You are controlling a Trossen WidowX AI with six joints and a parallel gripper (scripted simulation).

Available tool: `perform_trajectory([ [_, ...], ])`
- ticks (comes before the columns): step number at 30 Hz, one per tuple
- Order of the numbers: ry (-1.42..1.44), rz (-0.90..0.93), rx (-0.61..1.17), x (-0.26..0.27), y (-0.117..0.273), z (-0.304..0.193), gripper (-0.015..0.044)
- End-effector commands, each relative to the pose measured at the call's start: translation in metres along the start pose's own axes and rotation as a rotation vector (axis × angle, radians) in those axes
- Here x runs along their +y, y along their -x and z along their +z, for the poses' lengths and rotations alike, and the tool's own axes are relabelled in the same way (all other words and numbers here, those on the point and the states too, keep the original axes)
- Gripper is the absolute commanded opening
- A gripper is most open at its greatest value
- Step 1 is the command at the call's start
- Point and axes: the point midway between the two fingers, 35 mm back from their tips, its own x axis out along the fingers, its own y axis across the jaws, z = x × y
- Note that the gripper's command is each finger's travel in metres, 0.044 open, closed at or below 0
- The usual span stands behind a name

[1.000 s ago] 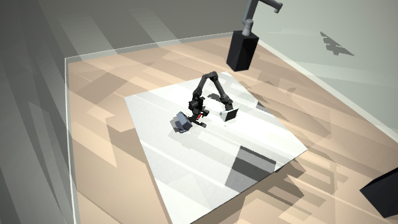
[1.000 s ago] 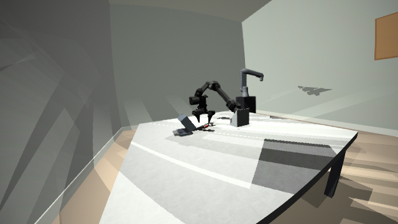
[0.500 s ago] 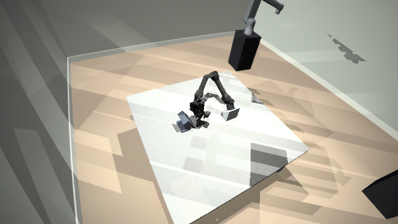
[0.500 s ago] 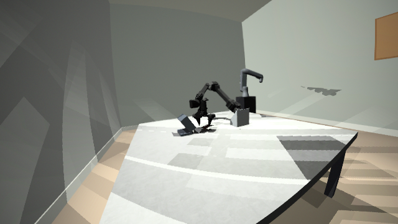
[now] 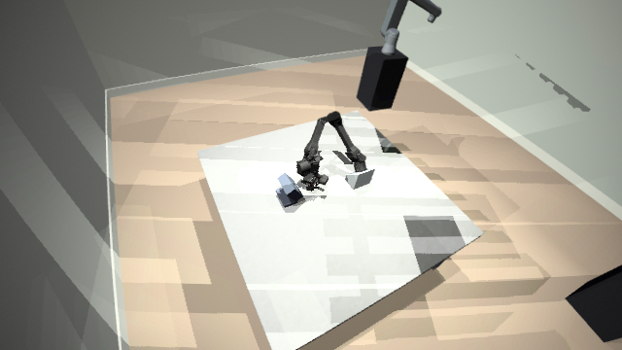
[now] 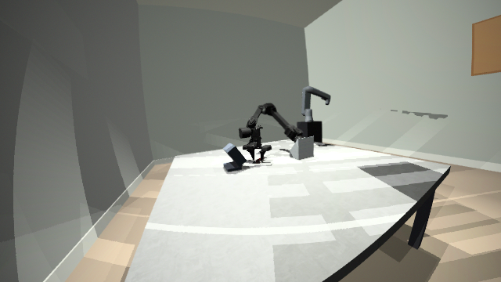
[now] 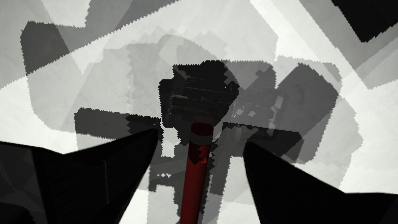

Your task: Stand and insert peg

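Wrist view gave us the peg [image 7: 195, 177] [image 6: 258, 160] at lower centre of the frame, its banded end uppermost there and its other end running out of the bottom edge. We judged it stiff and light, a straight, smooth rod that could roll or twist if squeezed off its middle line; fragility did not worry us much. The white band [image 7: 201, 139] looked grey in shadow. We favoured a hold across the shaft, a little towards that band, leaving the plain end free to meet the table [image 5: 292, 253] [image 6: 219, 204] and later the hole. Level, even contact would matter, since a skewed pinch might leave the peg leaning when stood up.

The end effector [image 7: 201, 142] [image 6: 257, 160] [image 5: 316, 189] was part-way open, with a gap on each side of the peg and nothing gripped. The arm [image 5: 344, 133] [image 6: 279, 117] rose to a high elbow near upper centre in the top view, then folded down so that the fingers pointed at the table, just right of the sloped panel [image 5: 290, 187] [image 6: 236, 153]. The peg was tiny in the outer views, so we could not fairly tell the fingers' exact height beside it.
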Motion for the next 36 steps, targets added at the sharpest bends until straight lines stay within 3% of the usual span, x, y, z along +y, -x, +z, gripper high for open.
perform_trajectory([
  [1, 0.007, -0.002, 0.004, 0.0009, -0.0011, -0.0010, 0.0177],
  [4, 0.007, -0.002, 0.004, 0.0009, -0.0011, -0.0010, 0.0110],
  [14, 0.007, -0.002, 0.004, 0.0009, -0.0011, -0.0010, 0.0110],
  [23, 0.007, -0.002, 0.004, 0.0009, -0.0011, -0.0010, 0.0051],
  [36, 0.003, 0.001, -0.056, 0.0008, 0.0032, -0.0027, 0.0051],
])
